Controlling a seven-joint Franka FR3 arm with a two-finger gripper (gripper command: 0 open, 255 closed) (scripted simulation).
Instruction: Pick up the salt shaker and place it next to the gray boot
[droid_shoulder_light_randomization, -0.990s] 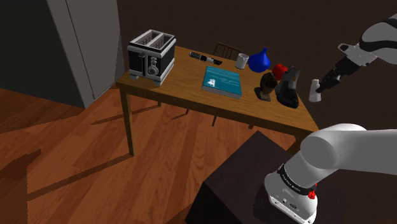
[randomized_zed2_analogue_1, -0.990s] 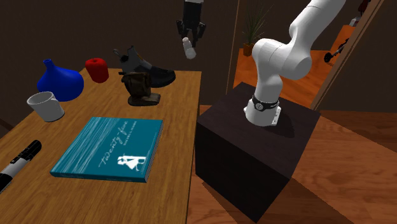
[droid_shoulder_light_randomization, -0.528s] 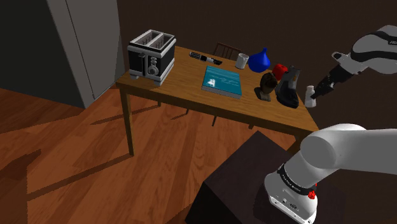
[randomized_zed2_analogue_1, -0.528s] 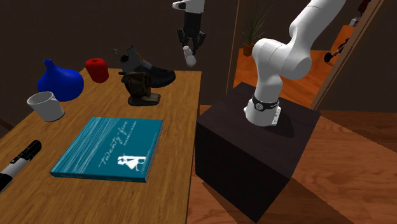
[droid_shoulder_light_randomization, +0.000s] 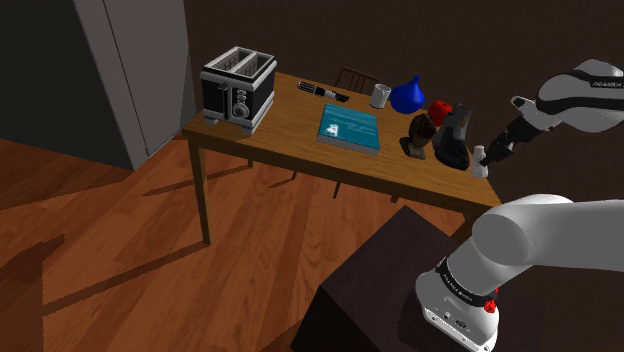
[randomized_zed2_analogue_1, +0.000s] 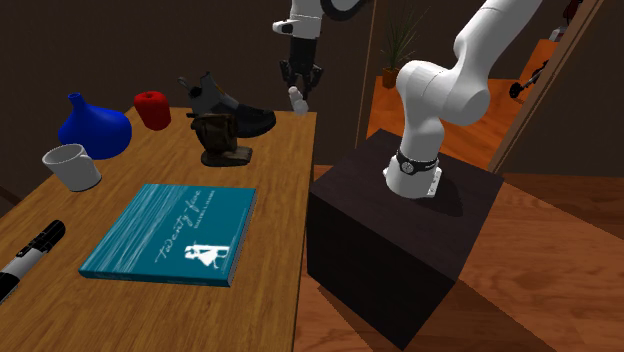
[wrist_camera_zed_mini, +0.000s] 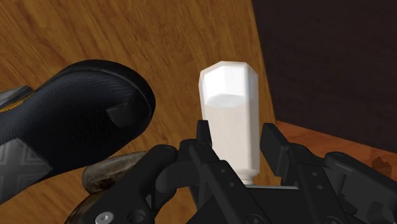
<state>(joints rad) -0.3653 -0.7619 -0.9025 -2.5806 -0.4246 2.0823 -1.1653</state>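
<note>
My arm (droid_shoulder_light_randomization: 535, 235) rises from the stand (randomized_zed2_analogue_1: 400, 235), bends through a big elbow low in the shoulder view, and comes back in from that view's right edge. From there my hand slants down and to the left toward the table (droid_shoulder_light_randomization: 290, 120). In the second exterior view the hand drops almost straight down from the top edge, over the table's far corner on the stand's side.

My gripper (wrist_camera_zed_mini: 236, 133) points downward, and my fingers (wrist_camera_zed_mini: 205, 137) are clamped on the white shaker (wrist_camera_zed_mini: 230, 118), one pad on each side of its lower half. Its faceted end points away from my palm, toward the wood.

In the shoulder view the shaker (droid_shoulder_light_randomization: 480, 160) sits at the tip of my gripper (droid_shoulder_light_randomization: 491, 154), just beside the boot (droid_shoulder_light_randomization: 455, 140) on that view's right, near the table's edge. In the second exterior view the shaker (randomized_zed2_analogue_1: 296, 97) hangs under my gripper (randomized_zed2_analogue_1: 299, 82), very low over the corner and just right of the boot (randomized_zed2_analogue_1: 228, 108). I cannot tell whether it touches the wood. Along my fingers I see the boot's black sole (wrist_camera_zed_mini: 70, 121) close by the shaker, not touching it.

A brown shoe (randomized_zed2_analogue_1: 222, 140) stands just beside the boot.
</note>
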